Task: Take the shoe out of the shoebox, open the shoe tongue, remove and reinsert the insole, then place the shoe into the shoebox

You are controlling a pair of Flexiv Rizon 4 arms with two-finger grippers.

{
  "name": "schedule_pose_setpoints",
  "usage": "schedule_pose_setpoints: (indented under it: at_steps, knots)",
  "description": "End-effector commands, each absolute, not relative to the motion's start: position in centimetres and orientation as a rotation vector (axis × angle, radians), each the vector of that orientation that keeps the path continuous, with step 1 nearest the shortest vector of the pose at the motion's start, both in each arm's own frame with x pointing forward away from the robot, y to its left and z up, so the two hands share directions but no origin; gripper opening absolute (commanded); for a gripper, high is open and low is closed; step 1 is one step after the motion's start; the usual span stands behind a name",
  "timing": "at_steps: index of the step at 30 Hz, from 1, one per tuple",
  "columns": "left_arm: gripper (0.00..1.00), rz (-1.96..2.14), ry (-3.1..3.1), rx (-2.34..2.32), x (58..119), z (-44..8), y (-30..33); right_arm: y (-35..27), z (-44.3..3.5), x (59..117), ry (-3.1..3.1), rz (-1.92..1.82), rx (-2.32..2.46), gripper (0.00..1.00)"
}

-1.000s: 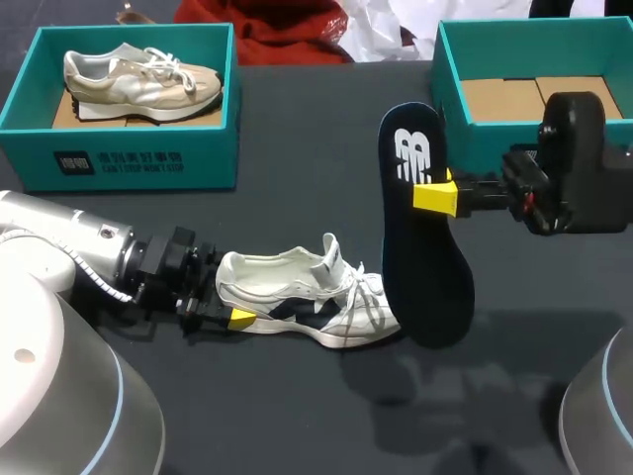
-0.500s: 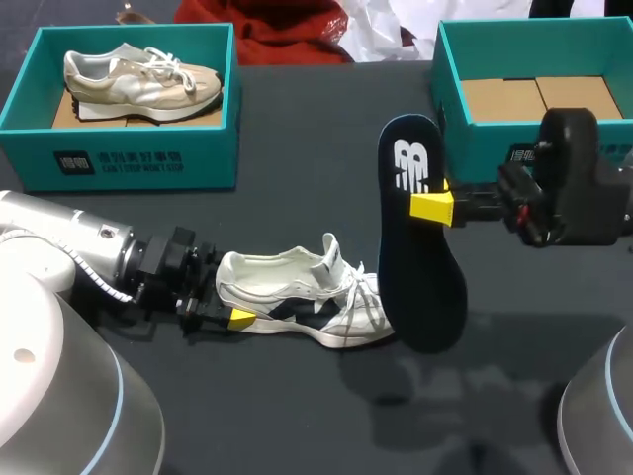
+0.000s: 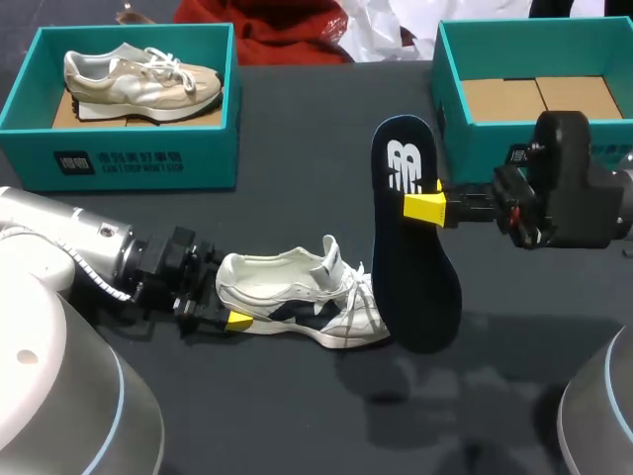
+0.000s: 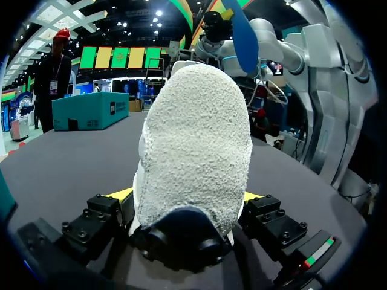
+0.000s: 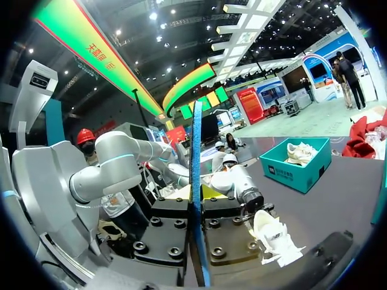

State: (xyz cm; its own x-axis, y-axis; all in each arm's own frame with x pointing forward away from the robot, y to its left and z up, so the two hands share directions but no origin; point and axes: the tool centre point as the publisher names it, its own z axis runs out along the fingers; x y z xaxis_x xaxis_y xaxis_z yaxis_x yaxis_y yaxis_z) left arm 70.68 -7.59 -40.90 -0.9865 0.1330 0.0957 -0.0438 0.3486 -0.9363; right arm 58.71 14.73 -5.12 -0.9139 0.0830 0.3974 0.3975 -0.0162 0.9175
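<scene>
A white sneaker [image 3: 297,297] stands on its sole on the black table, with its tongue pulled up. My left gripper [image 3: 226,315] is at the heel. In the left wrist view the heel [image 4: 193,139] sits between the fingers of this gripper [image 4: 187,198], which stands open. My right gripper [image 3: 427,208] is shut on a dark navy insole [image 3: 413,267]. It holds the insole upright above the table, the lower end just past the sneaker's toe. In the right wrist view the insole [image 5: 196,163] runs edge-on between the fingers of the gripper [image 5: 197,202], and the sneaker [image 5: 275,235] lies beyond.
A teal shoebox [image 3: 450,59] with cardboard inside stands at the back right, close behind the right arm. Another teal box [image 3: 119,163] at the back left holds a beige sneaker [image 3: 138,79]. Red cloth [image 3: 267,30] lies at the far edge.
My right gripper has carried the insole a little to the left, nearer the sneaker. The left gripper's fingers have spread slightly around the heel.
</scene>
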Motion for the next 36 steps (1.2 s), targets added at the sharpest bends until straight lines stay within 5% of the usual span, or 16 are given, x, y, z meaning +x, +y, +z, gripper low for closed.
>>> schedule_pose_setpoints:
  at_steps: [1,36]
  knots:
    - [1.0,1.668,-2.483,-0.076,70.5,-40.5,-6.9,14.6,-5.2,57.9,-2.043,-2.037,-0.543,0.0]
    - [1.0,0.531,-3.029,-0.277,71.8,-36.5,0.6,14.6,-5.2,57.9,-2.043,-2.037,-0.543,0.0]
